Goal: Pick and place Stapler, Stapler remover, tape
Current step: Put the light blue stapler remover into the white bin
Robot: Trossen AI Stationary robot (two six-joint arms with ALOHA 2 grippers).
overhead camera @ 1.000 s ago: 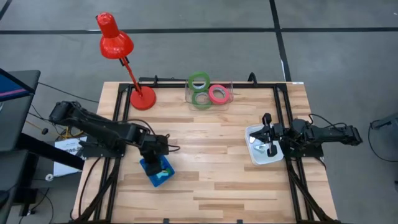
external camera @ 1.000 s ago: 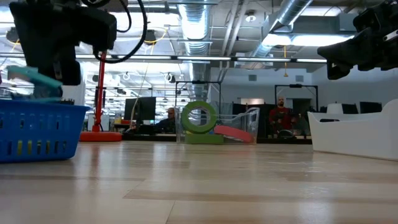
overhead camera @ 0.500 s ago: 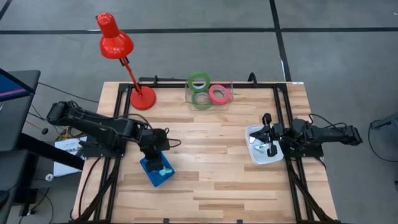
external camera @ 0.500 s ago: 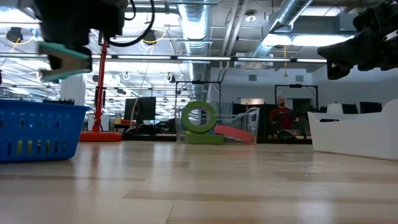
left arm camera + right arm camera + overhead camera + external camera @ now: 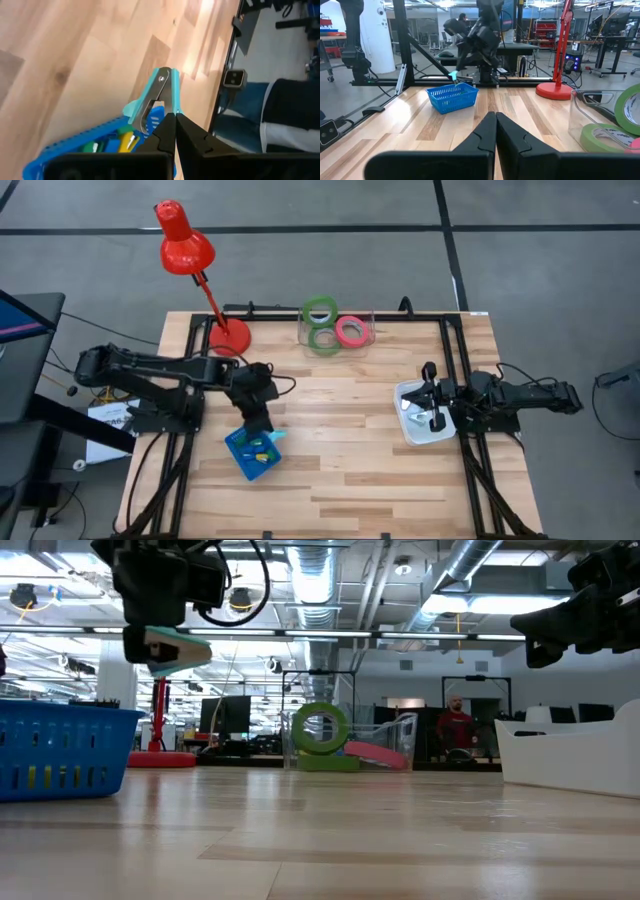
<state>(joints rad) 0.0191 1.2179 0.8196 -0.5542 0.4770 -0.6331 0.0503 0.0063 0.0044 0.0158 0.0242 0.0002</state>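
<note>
My left gripper (image 5: 262, 423) hangs just above the blue basket (image 5: 250, 453) at the table's left, shut on a teal stapler remover (image 5: 152, 97) with a metal plate; the low view shows the stapler remover (image 5: 172, 648) well above the basket's rim (image 5: 60, 712). The tape sits at the far edge: an upright green ring (image 5: 320, 310), a flat green ring (image 5: 323, 338) and a pink ring (image 5: 350, 331). My right gripper (image 5: 431, 395) waits shut over a white bin (image 5: 412, 425). I cannot make out the stapler. My left gripper pinches one end of the stapler remover (image 5: 169, 111) between its two shut fingers. The fingers slant down from the table's left side. The rest of the stapler remover sticks out past the fingertips, lifted clear of the basket.
Small coloured pieces (image 5: 107, 145) lie in the basket. A red desk lamp stands with its base (image 5: 228, 337) at the far left. A clear container (image 5: 360, 330) surrounds the flat tape rings. Bare wood lies between the basket and the white bin.
My left gripper has risen out of the basket and swung toward the table's right, carrying the stapler remover up clear of the rim. It has stayed shut. The basket has stayed in place.
</note>
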